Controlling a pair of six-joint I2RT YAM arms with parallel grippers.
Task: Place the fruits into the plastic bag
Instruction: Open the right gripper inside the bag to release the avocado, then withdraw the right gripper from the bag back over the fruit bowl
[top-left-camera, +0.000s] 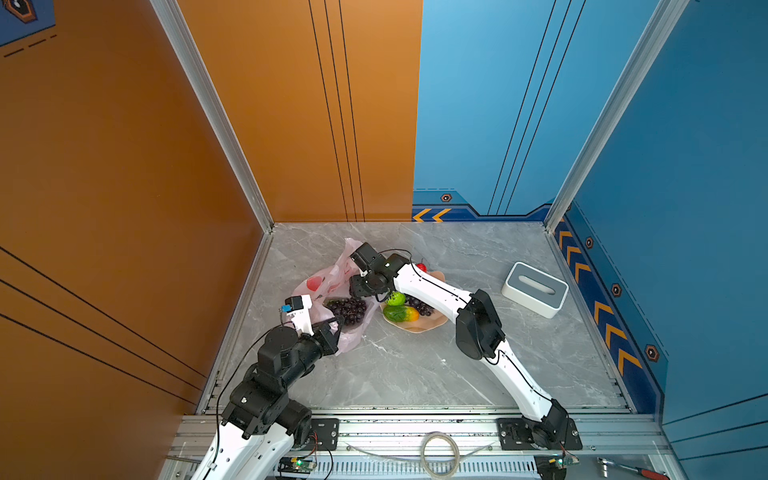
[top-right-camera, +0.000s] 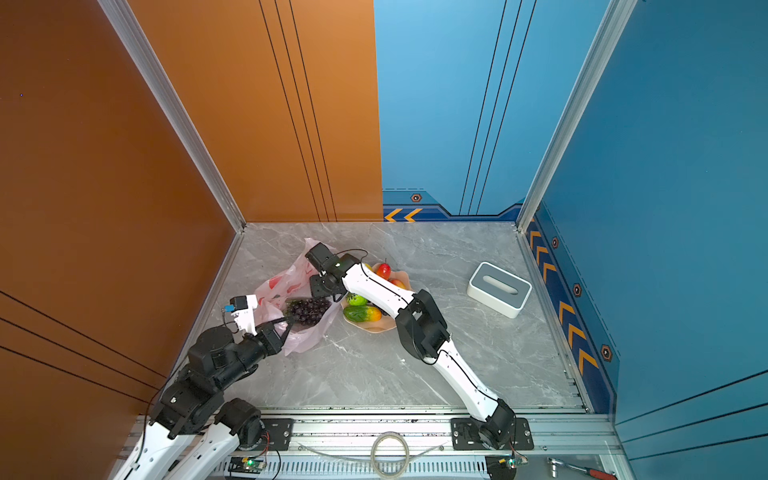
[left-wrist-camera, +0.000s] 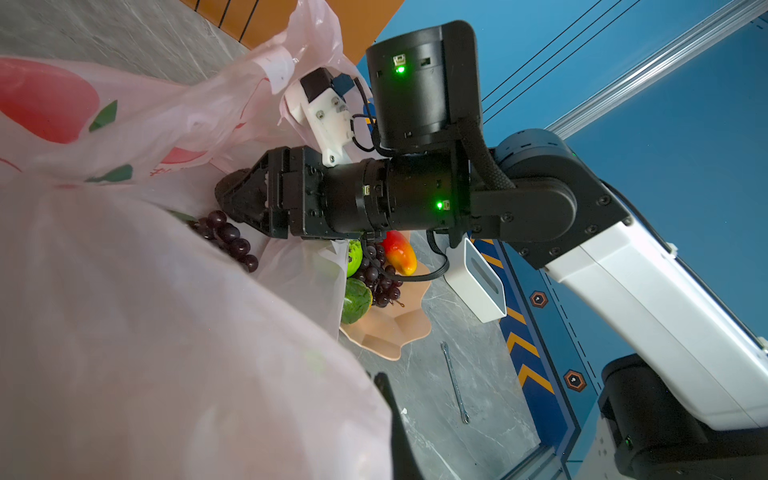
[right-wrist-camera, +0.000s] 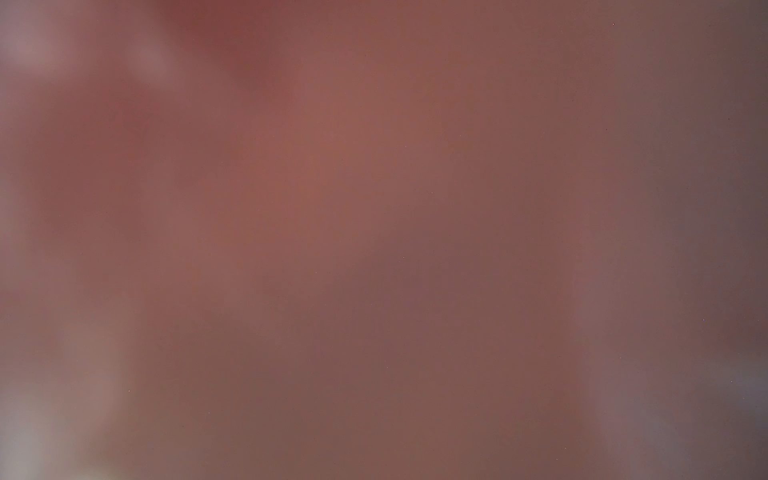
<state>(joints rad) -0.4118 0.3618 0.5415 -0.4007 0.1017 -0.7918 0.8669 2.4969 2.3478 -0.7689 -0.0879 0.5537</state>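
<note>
Plastic bag (top-left-camera: 322, 284) lies crumpled near the bench's left edge, its mouth toward mid-bench, with one grape bunch (top-left-camera: 348, 309) in the mouth. The bumpy green ball (top-left-camera: 395, 298), green-orange oblong (top-left-camera: 400, 313), second grape bunch (top-left-camera: 422, 306) and a red-yellow fruit (top-right-camera: 383, 271) sit in the peach bowl (top-left-camera: 424, 326) just beside the bag. Left jaws closed tight, pinching the bag's near rim; right jaws reach into the bag mouth above the grapes, a bit over half open, but I cannot tell whether they hold anything, as the right wrist view is only pink blur.
</note>
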